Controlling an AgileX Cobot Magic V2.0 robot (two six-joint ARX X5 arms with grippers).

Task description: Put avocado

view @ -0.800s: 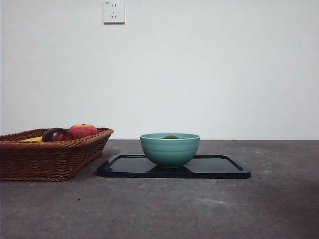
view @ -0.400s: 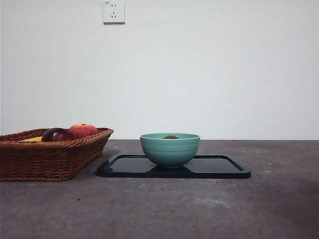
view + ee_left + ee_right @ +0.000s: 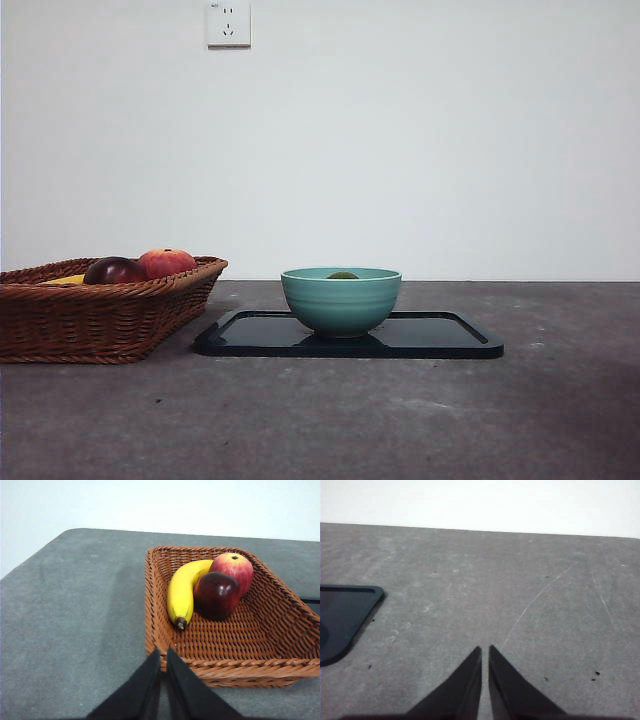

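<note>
A: In the teal bowl point(image 3: 341, 300) at the middle of the front view, only the dull green top of the avocado point(image 3: 342, 275) shows above the rim; the bowl stands on the dark tray point(image 3: 440, 338) on the grey surface point(image 3: 320, 420).

B: And at nine o'clock from the bowl?

A: A wicker basket point(image 3: 95, 315), with a maroon fruit point(image 3: 114, 270) and a red-orange fruit point(image 3: 167, 262) showing over its edge. The left wrist view adds a banana point(image 3: 182, 592) touching the maroon fruit, which the front view shows only as a yellow sliver.

B: The pincers?

A: Neither shows in the front view. The left pincer point(image 3: 163, 652) hangs closed and empty near the basket's rim; the right pincer point(image 3: 485, 651) is closed over bare surface, a tray corner at its nine o'clock.

B: Any writing?

A: None legible; only a white wall socket point(image 3: 228, 23).
</note>
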